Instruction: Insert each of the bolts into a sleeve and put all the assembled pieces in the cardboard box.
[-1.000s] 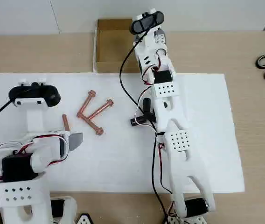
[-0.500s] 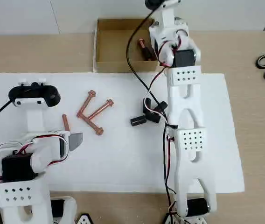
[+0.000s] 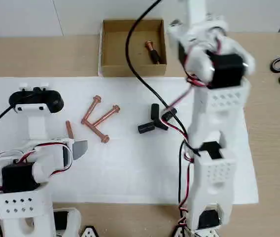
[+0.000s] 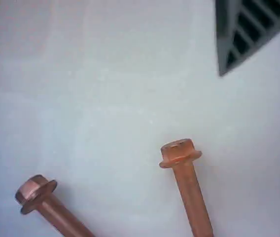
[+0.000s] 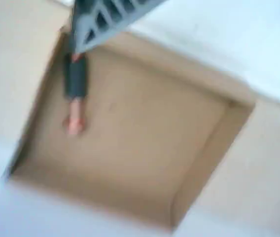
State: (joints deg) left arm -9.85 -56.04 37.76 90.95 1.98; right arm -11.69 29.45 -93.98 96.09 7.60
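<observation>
An open cardboard box (image 5: 130,158) lay seen from above. Inside it, close along one wall near a corner, lay a copper bolt (image 5: 74,123) pushed through a dark sleeve (image 5: 75,79). A grey ribbed part of the gripper (image 5: 100,19) overlapped that wall, beside the sleeve.

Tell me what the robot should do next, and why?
Probably move the right arm to the black plastic sleeves on the white sheet: one sleeved copper bolt lies in the brown cardboard box, but loose copper bolts remain outside.
</observation>
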